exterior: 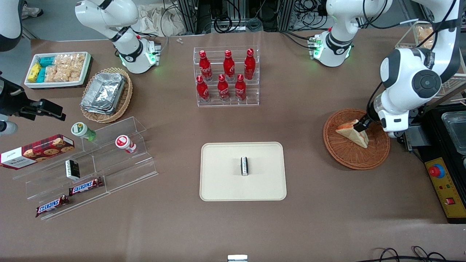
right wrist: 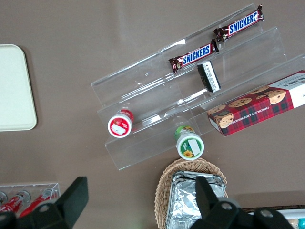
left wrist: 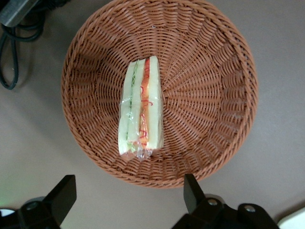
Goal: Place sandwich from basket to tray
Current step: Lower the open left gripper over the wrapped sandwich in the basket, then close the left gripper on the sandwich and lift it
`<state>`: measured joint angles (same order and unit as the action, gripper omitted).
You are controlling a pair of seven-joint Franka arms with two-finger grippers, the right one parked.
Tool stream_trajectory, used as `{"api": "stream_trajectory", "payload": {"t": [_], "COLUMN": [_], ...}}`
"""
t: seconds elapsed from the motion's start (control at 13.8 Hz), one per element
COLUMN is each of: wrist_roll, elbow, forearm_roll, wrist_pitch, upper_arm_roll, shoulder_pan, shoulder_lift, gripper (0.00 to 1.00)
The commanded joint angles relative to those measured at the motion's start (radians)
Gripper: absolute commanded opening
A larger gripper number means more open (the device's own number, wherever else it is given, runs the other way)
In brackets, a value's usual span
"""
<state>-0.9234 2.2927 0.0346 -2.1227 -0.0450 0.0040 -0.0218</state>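
The sandwich (exterior: 353,134), a clear-wrapped pale wedge with orange-red and green layers, lies in the reddish-brown wicker basket (exterior: 342,156) at the working arm's end of the table. It also shows in the left wrist view (left wrist: 140,109), inside the basket (left wrist: 214,95). My left gripper (exterior: 362,125) hangs above the basket, over the sandwich, open and empty; in the left wrist view the gripper (left wrist: 129,193) has its fingers wide apart. The cream-beige tray (exterior: 222,182) lies mid-table, nearer the front camera, with a small dark packet (exterior: 244,166) on it.
A clear rack of red bottles (exterior: 226,76) stands farther from the front camera than the tray. A black box with a red button (exterior: 442,182) sits beside the basket. Toward the parked arm's end are clear steps with snacks (exterior: 91,163) and a tan basket of foil containers (exterior: 105,92).
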Motion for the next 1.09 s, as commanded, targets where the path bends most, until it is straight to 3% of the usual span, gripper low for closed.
{"api": "stream_trajectory", "payload": {"t": [0.0, 0.58, 0.65, 0.73, 0.8, 0.87, 0.94, 1.02], "wrist_roll": [-0.022, -0.029, -0.029, -0.029, -0.029, -0.028, -0.026, -0.022], "elbow": [0.117, 0.157, 0.156, 0.154, 0.154, 0.152, 0.151, 0.151], "forearm_roll": [0.007, 0.008, 0.008, 0.008, 0.008, 0.008, 0.008, 0.008], "wrist_pitch": [-0.139, -0.391, -0.41, -0.417, -0.419, -0.419, -0.419, -0.418], "upper_arm_roll": [0.019, 0.048, 0.048, 0.048, 0.048, 0.048, 0.048, 0.048], "shoulder_pan": [0.007, 0.007, 0.007, 0.007, 0.007, 0.007, 0.007, 0.007], "shoulder_lift": [-0.018, 0.167, 0.18, 0.186, 0.186, 0.183, 0.18, 0.169], "gripper": [1.0, 0.99, 0.91, 0.73, 0.49, 0.18, 0.0, 0.0]}}
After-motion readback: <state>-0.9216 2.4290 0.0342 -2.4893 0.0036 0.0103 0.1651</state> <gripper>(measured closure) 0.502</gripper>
